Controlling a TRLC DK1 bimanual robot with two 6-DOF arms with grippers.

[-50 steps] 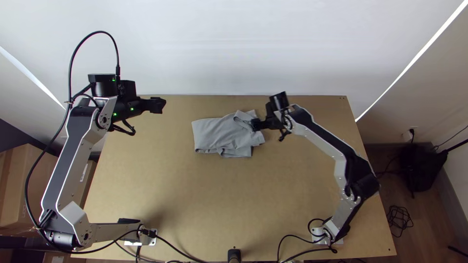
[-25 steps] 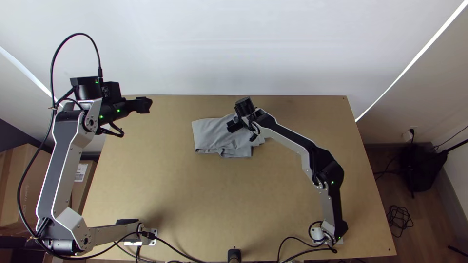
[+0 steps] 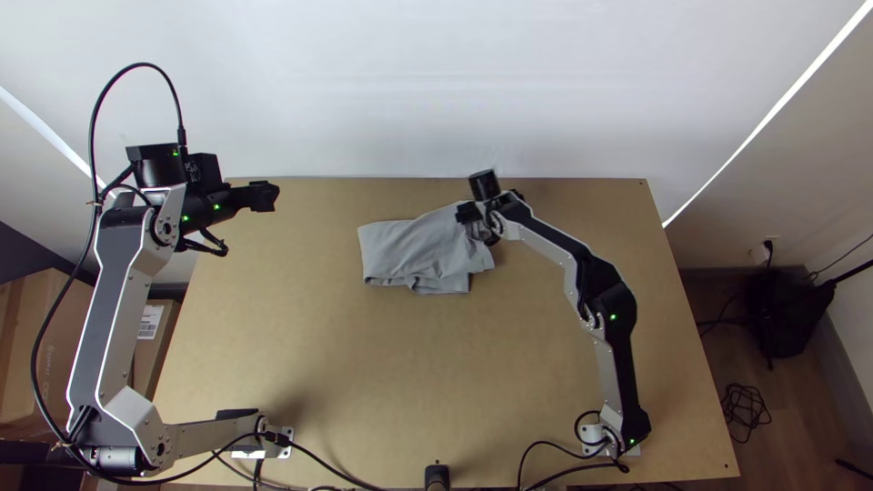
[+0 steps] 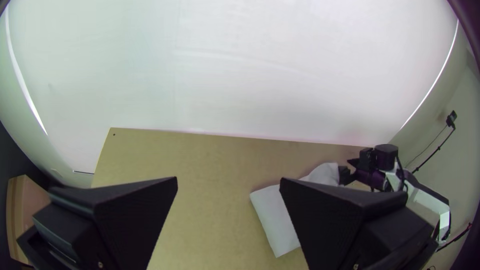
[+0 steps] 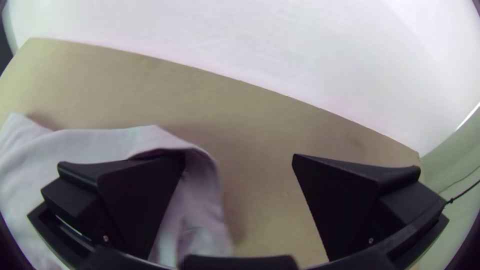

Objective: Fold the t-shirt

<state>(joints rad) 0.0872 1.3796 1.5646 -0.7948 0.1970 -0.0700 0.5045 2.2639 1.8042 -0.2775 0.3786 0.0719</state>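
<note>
Where the pale wall (image 3: 400,100) ends, the light wooden surface (image 3: 364,364) spreads toward the two arms' bases. The left arm (image 3: 116,314) stretches along one side of it, bent near the far end, with its tip over the far left corner area. The right arm (image 3: 555,250) angles across from the opposite side to the cloth. Beside the surface, past the left arm, sits a large cardboard box (image 3: 45,341).

The grey t-shirt (image 3: 409,250) lies on the far half of the surface, between the arms' tips, folded into a compact, uneven bundle. Its side toward the left arm is fairly flat, while the side toward the right arm is rumpled; how many layers it has cannot be told.

At that rumpled side, the right claw (image 3: 475,225) is spread wide. In its wrist view, a raised fold of cloth curves around the tip of one finger (image 5: 137,200), and the other finger (image 5: 345,205) is over bare wood, nothing clamped between them. The left claw (image 3: 265,196) is well apart from the t-shirt, gaping wide and empty. On the floor at the right lies a tangled black cable (image 3: 746,414).
</note>
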